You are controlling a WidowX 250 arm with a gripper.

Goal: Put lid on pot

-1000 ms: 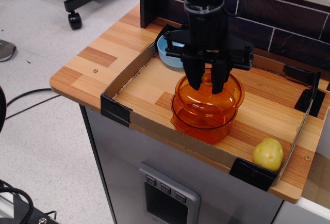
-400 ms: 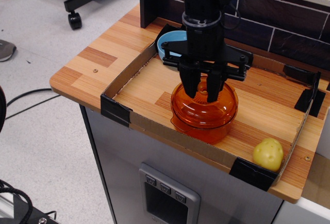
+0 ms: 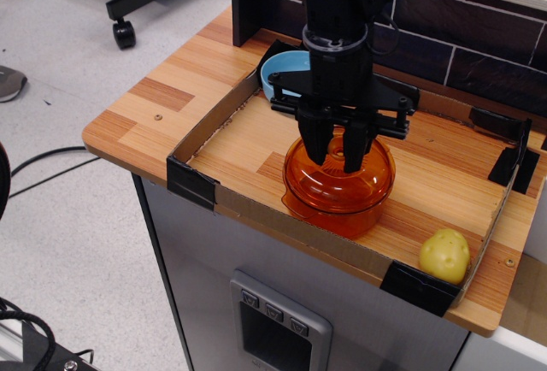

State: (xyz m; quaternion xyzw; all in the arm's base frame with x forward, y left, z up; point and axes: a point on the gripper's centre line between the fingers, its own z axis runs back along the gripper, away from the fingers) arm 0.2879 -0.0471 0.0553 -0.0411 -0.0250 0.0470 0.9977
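The lid [image 3: 338, 174] sat on the pot [image 3: 335, 204] at the desk's [image 3: 171, 80] centre. The hand [image 3: 335, 147] stood over it, fingers slightly spread around the knob; a light-blue bowl [image 3: 280, 72] lay at eleven o'clock.

— Orange pieces? Two: one lid [image 3: 329, 181], one pot [image 3: 342, 210], stacked.
— Bowls? One light-blue bowl [image 3: 280, 73], behind the gripper [image 3: 335, 159].
— Grippers? One, two fingers.
— Yellow items? One round yellow potato [image 3: 444, 256], front right corner.
— Black corner brackets [image 3: 191, 182] along the cardboard border? Four visible.
— Chair castors on the floor? Two castors [image 3: 125, 34].
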